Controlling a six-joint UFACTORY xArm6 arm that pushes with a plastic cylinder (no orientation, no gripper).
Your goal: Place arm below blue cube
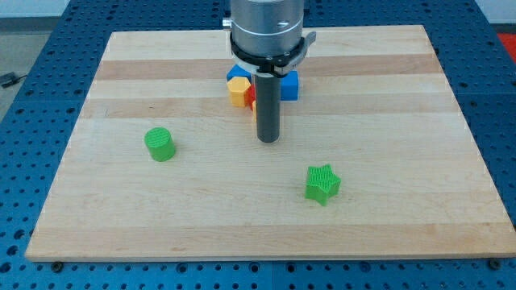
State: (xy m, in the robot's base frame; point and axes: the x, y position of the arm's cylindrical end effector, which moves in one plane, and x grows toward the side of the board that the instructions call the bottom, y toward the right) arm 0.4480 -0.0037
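The blue cube point(289, 84) sits near the top middle of the wooden board point(387, 121), partly hidden behind my rod. My tip point(268, 140) rests on the board below and slightly left of the blue cube, a short way apart from it. Left of the rod is a cluster: a yellow block point(238, 91), a second blue block point(235, 73) behind it and a red block point(251, 96) half hidden by the rod. Their exact shapes are hard to make out.
A green cylinder point(160, 144) stands at the left middle of the board. A green star point(322, 184) lies at the lower right of my tip. The board lies on a blue perforated table point(32, 97).
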